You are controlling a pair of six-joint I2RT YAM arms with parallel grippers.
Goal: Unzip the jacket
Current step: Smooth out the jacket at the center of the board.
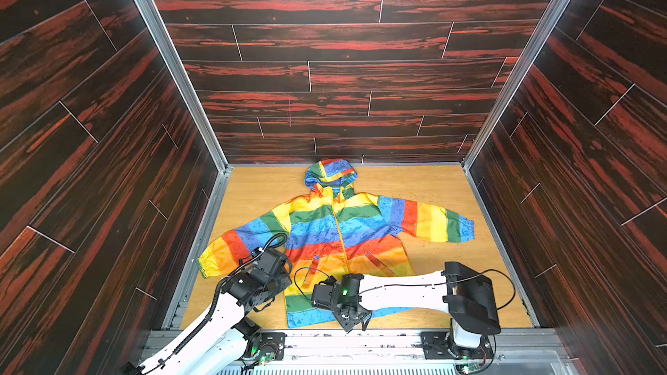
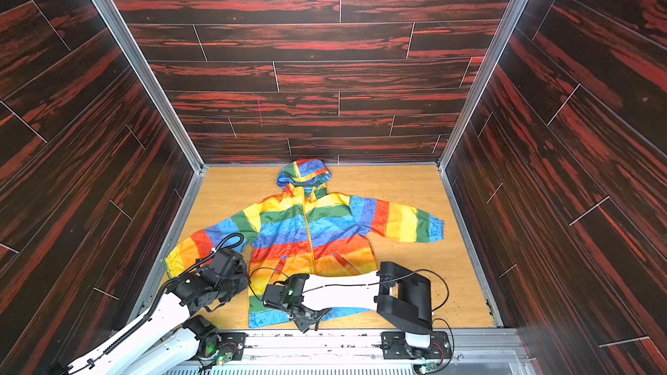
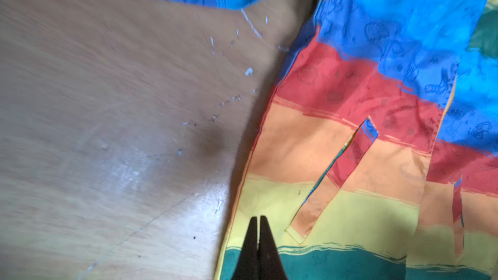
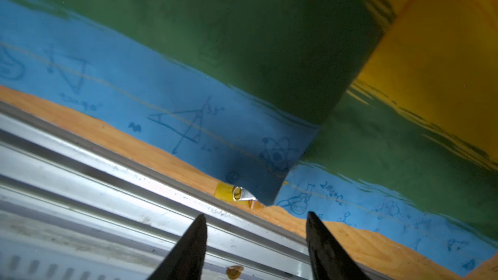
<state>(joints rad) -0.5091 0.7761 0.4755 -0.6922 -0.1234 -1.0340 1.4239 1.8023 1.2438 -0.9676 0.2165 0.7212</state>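
At jacket [image 4: 242, 36] hem, only right wrist shows zipper pull [image 4: 244, 193].

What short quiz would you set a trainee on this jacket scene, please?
1. True or false: the right gripper is clamped on the zipper pull.
2. The left gripper has its tips over which stripe of the jacket? A red, B yellow, C blue.
3. Fill in: the zipper pull lies at the jacket's ____ hem.
Key: 1 false, its jaws stand open and the pull lies untouched ahead of them; 2 B; 3 bottom.
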